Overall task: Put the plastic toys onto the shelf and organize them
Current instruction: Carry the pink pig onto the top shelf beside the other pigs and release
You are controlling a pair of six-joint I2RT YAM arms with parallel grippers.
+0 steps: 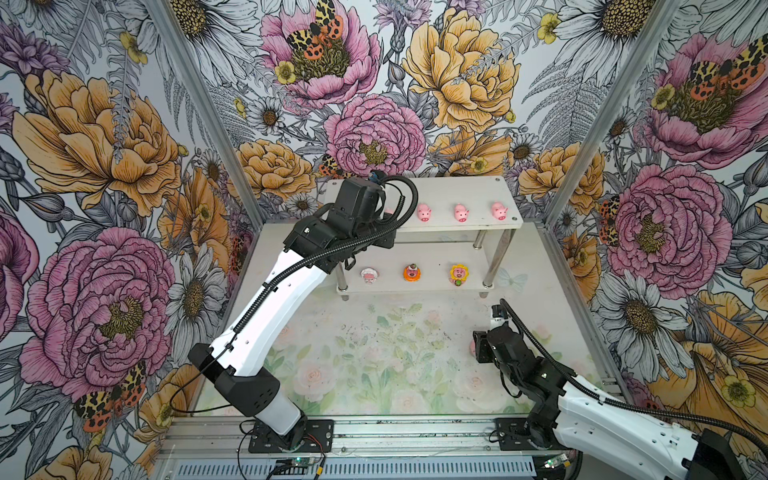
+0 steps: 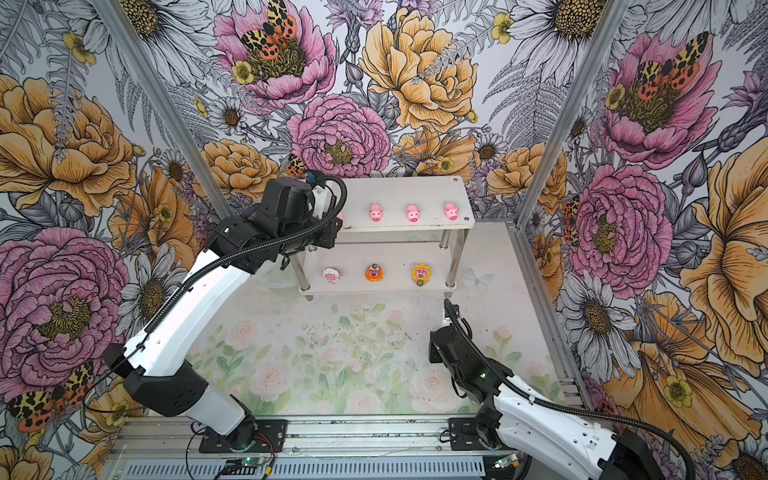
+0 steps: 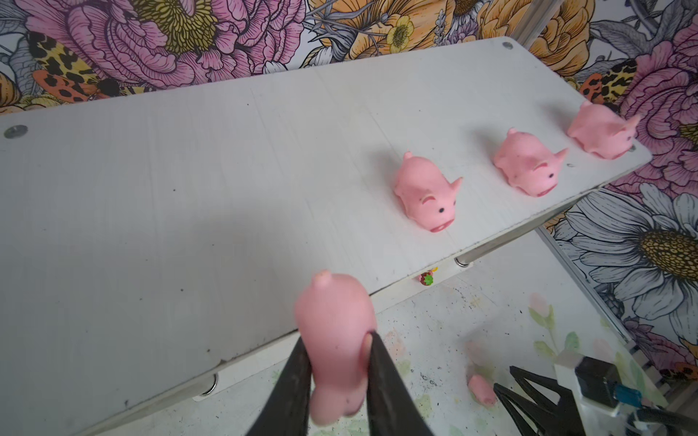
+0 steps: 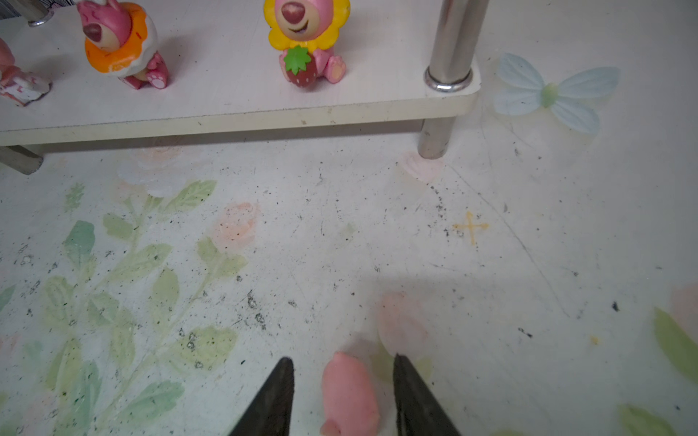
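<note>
A small two-tier white shelf (image 1: 457,191) stands at the back of a flower-printed table (image 1: 374,361). Along the front edge of its top tier three pink pigs stand in an evenly spaced row with their snouts to the front. They are the left pig (image 1: 423,212), the middle pig (image 1: 461,213) and the right pig (image 1: 498,211), which sits close to the right front corner by its screw. The left half of that tier is bare up to its left edge.

The left gripper (image 3: 336,338) is clenched on a fourth pig (image 3: 334,313), pinching its body between both black fingers. This pig hangs at the tier's front edge, left of the row and well apart from the left pig — whether it touches the board cannot be told.

Near the front edge of the lower tier stand a white-rimmed figure (image 1: 369,275), an orange-rimmed figure (image 1: 412,272) and a yellow-rimmed figure (image 1: 459,274), with gaps between them.

The right gripper (image 4: 342,358) is low over the table, in front of the shelf's right end. Its jaws are released — the fingers stand either side of a fifth pig (image 4: 349,392) lying on the table, with a gap on each side. The middle of the table lies open between the arms.
</note>
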